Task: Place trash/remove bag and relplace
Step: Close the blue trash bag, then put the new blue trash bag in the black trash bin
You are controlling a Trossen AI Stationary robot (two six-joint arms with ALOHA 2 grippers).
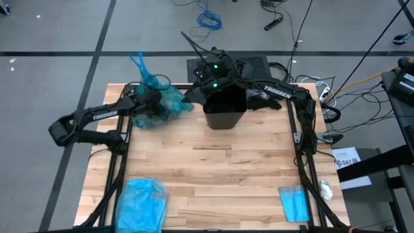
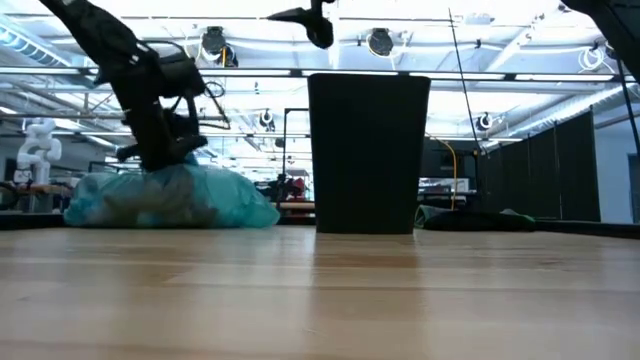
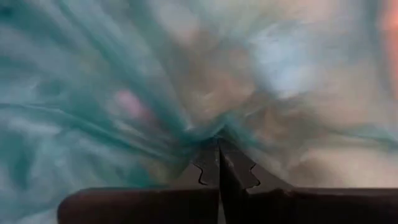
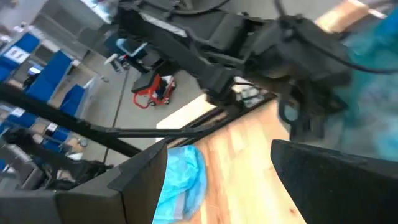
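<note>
The bag (image 1: 158,103), a crinkled teal-green liner filled with trash (image 2: 140,200) that shows through the plastic as pale and brownish lumps, lies on the table (image 1: 213,168) at its far left, just beside the black bin (image 1: 224,109). In the low view the bag rests on the wood as a low mound to the left of the bin, apart from it. The bag's knotted neck (image 1: 138,63) points away past the table's far edge. The left gripper (image 1: 150,102) is on top of the bag; in the left wrist view its fingers (image 3: 205,169) stand fully together with a fold of the teal plastic pinched between their tips. The left arm reaches in from the table's left edge, its forearm lying roughly level and its wrist angled down onto the mound. The right gripper (image 4: 217,180) is in the air above the left side of the bin, tilted; its jaws stand wide apart with nothing between them. The right arm runs from the table's right edge across toward the bin, elbow raised. A paler sky-blue plastic bag (image 1: 142,202) lies at the near left corner of the table, and a folded blue sheet (image 1: 294,204) lies at the near right corner.
</note>
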